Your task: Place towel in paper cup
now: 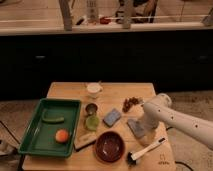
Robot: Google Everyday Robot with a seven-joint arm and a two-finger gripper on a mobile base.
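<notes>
**Camera view: jaws wide over the towel, cup well away**

The white arm's two-finger gripper hangs over the right side of the wooden table, just above the flat grey-blue folded towel. The towel lies on the tabletop near a thicker blue-grey rectangular pad. The jaws are spread wide and hold nothing.

A pinch may catch only the top fold, so the cloth would trail open when carried. The small white round paper cup stands well apart near the far edge. It looks narrower than the towel, so a push could tip it. The small dark metallic cup and the green cup could be mistaken for it.

I cannot tell what is in any of the three cups. The brown round bowl looks empty. The green rectangular tray holds a long green piece and an orange ball.
</notes>
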